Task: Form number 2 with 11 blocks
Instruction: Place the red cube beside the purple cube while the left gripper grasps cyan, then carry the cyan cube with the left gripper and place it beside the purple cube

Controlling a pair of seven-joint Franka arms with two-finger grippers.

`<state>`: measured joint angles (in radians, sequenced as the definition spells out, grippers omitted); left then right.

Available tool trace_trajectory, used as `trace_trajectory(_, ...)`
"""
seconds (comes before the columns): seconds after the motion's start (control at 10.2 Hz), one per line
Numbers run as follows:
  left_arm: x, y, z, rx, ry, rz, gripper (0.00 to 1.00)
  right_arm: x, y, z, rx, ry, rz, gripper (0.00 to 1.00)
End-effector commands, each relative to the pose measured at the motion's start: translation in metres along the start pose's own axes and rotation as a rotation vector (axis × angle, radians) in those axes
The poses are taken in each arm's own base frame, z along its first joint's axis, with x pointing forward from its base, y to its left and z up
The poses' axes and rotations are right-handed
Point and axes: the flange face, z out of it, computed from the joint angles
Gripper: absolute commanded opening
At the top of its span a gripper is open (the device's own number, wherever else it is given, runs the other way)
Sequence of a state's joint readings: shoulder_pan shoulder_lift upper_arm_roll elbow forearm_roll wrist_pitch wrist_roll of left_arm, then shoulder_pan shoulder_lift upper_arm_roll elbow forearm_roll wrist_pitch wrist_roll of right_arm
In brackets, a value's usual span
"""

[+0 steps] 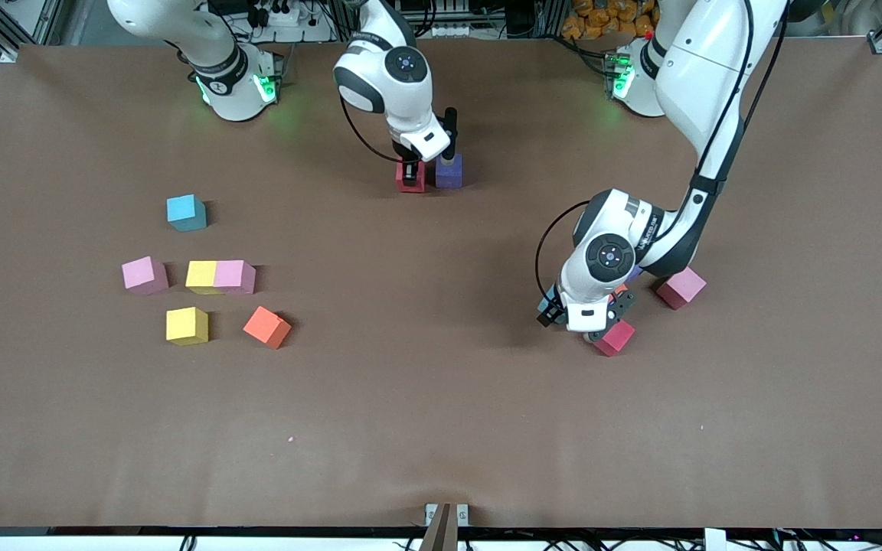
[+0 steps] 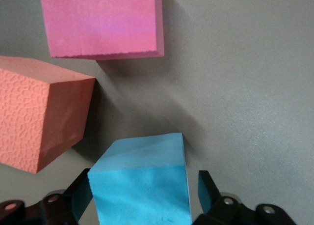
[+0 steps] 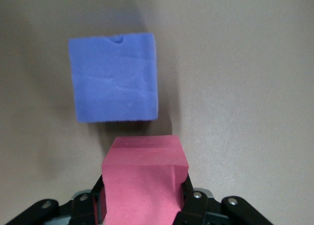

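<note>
- Clamping a red block (image 3: 144, 183), the right gripper (image 1: 410, 174) sits low at the desk (image 1: 441, 428), near the robots' bases and about midway along the desk.
- In the right wrist view the red block fills the space between the pads, and a purple block (image 3: 114, 77) lies just past it with a thin gap between the two.
- From the front, the same purple block (image 1: 449, 173) stands just beside the held red block (image 1: 410, 180), toward the left arm's end of the desk.
- The left gripper (image 1: 586, 314) is down low toward the left arm's end, its jaws set around a light blue block (image 2: 142, 185); small gaps show on both sides of the cube, so the fingers are parted and not pressing it.
- Near that gripper, the left wrist view shows an orange block (image 2: 41, 114) and a dark pink block (image 2: 100, 21), each apart from the light blue one.
- In the front view a dark pink block (image 1: 614, 337) lies at the gripper's tip, and a pink block (image 1: 681, 287) lies beside the left arm.
- Toward the right arm's end lie loose blocks: a light blue cube (image 1: 186, 212), a pink cube (image 1: 144, 275), a yellow cube (image 1: 201, 276) touching another pink cube (image 1: 234, 276), a second yellow cube (image 1: 186, 325) and an orange cube (image 1: 266, 327).
</note>
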<state>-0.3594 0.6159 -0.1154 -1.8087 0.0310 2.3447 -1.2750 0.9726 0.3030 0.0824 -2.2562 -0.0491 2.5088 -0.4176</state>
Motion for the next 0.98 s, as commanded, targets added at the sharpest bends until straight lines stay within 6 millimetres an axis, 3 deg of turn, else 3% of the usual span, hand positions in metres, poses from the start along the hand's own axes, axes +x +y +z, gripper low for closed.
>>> trace_trajectory(0.0, -0.008, 0.004, -0.013, -0.019, 0.000, 0.030, 0.20, 0.014, -0.002, 0.002, 0.003, -0.001, 0.012, 0.21)
trace_trajectory(0.1, -0.008, 0.003, -0.021, -0.026, 0.003, 0.030, 0.05, 0.016, -0.004, 0.004, 0.005, -0.003, 0.009, 0.21)
trace_trajectory(0.39, -0.033, -0.023, -0.041, -0.016, -0.009, 0.023, 0.00, 0.020, -0.003, 0.008, 0.006, -0.003, 0.011, 0.21)
trace_trajectory(0.49, -0.053, -0.031, -0.044, -0.008, -0.016, -0.032, 0.00, 0.023, -0.008, 0.009, 0.007, -0.004, 0.002, 0.21)
trace_trajectory(0.88, -0.143, -0.032, -0.049, 0.009, -0.055, -0.335, 0.00, 0.025, -0.012, 0.012, 0.009, -0.010, -0.006, 0.21)
